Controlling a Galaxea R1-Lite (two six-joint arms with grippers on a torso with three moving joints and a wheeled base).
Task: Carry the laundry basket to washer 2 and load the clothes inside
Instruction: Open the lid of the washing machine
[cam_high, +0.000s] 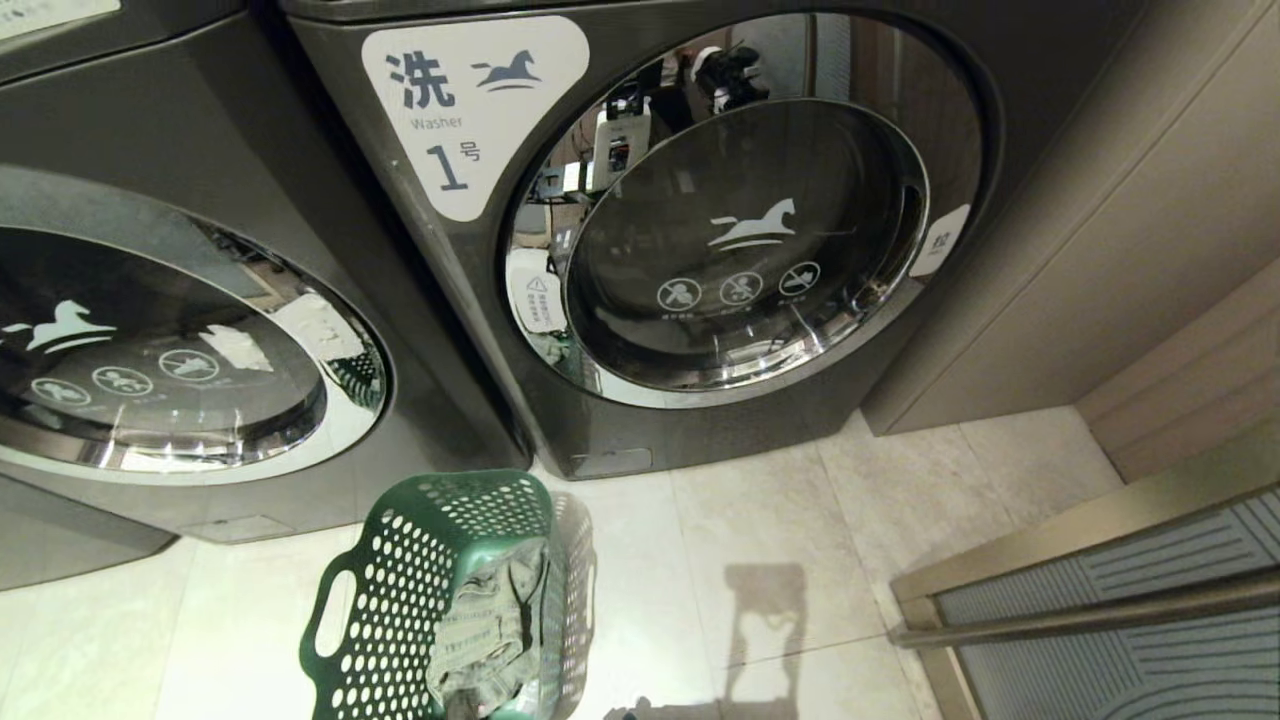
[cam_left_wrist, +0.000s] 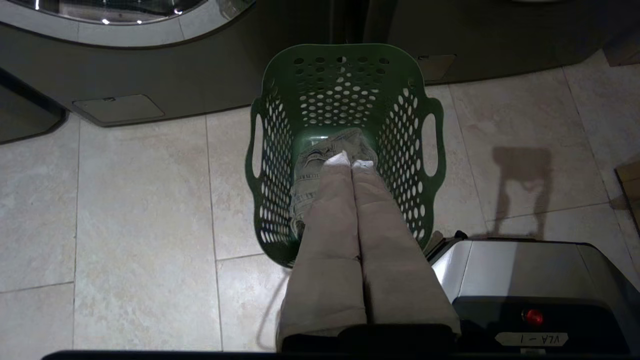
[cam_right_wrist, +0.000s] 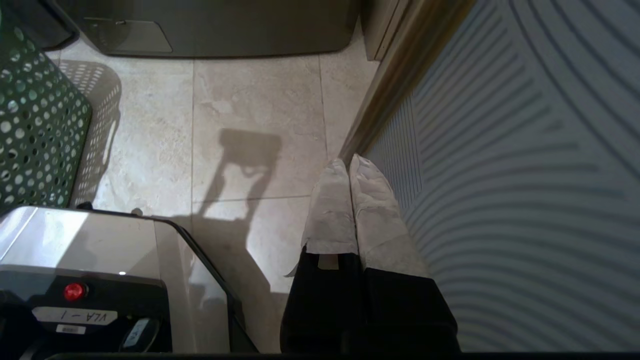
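The dark green laundry basket (cam_high: 400, 590) stands upright on the tiled floor, in front of the gap between two grey washers. The clothes (cam_high: 490, 625), a grey-green bundle with pale printed bands, lie inside it. My left gripper (cam_left_wrist: 351, 159) hangs above the basket (cam_left_wrist: 345, 90), shut and empty, with the clothes (cam_left_wrist: 310, 165) below its tips. My right gripper (cam_right_wrist: 348, 162) is shut over the floor, beside a ribbed panel and right of the basket (cam_right_wrist: 35, 125). The left-hand washer (cam_high: 180, 340) has its numeral out of view, so I cannot tell whether it is washer 2.
The washer labelled 1 (cam_high: 740, 240) stands at centre right, door closed. A beige cabinet wall (cam_high: 1130, 250) and a ribbed panel with a metal rail (cam_high: 1100, 610) close off the right side. My own base (cam_left_wrist: 525, 280) sits to the right of the basket, on its near side.
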